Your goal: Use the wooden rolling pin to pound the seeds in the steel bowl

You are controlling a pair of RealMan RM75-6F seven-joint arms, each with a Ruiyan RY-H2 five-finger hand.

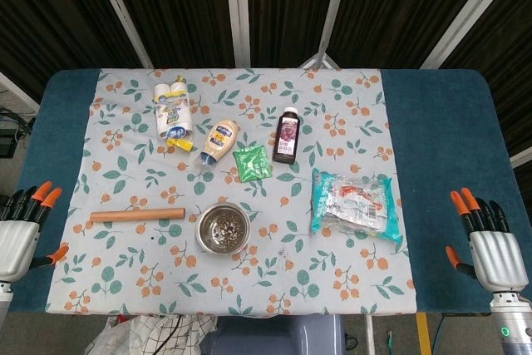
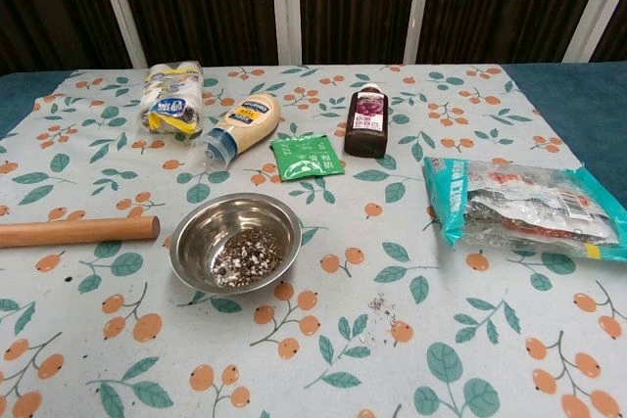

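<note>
A wooden rolling pin (image 1: 137, 215) lies flat on the floral cloth, left of the steel bowl (image 1: 223, 228); in the chest view the rolling pin (image 2: 76, 231) runs off the left edge. The steel bowl (image 2: 235, 242) holds a small heap of dark and pale seeds (image 2: 247, 255). My left hand (image 1: 21, 230) hovers at the table's left edge, fingers apart, holding nothing, well left of the pin. At the right edge my right hand (image 1: 490, 247) is likewise open and empty. Neither hand shows in the chest view.
Behind the bowl lie a white and yellow pack (image 1: 173, 110), a mayonnaise bottle (image 1: 218, 141), a green sachet (image 1: 251, 162) and a dark bottle (image 1: 287, 135). A teal snack bag (image 1: 353, 203) lies to the right. A few spilled crumbs (image 2: 382, 308) sit near the front.
</note>
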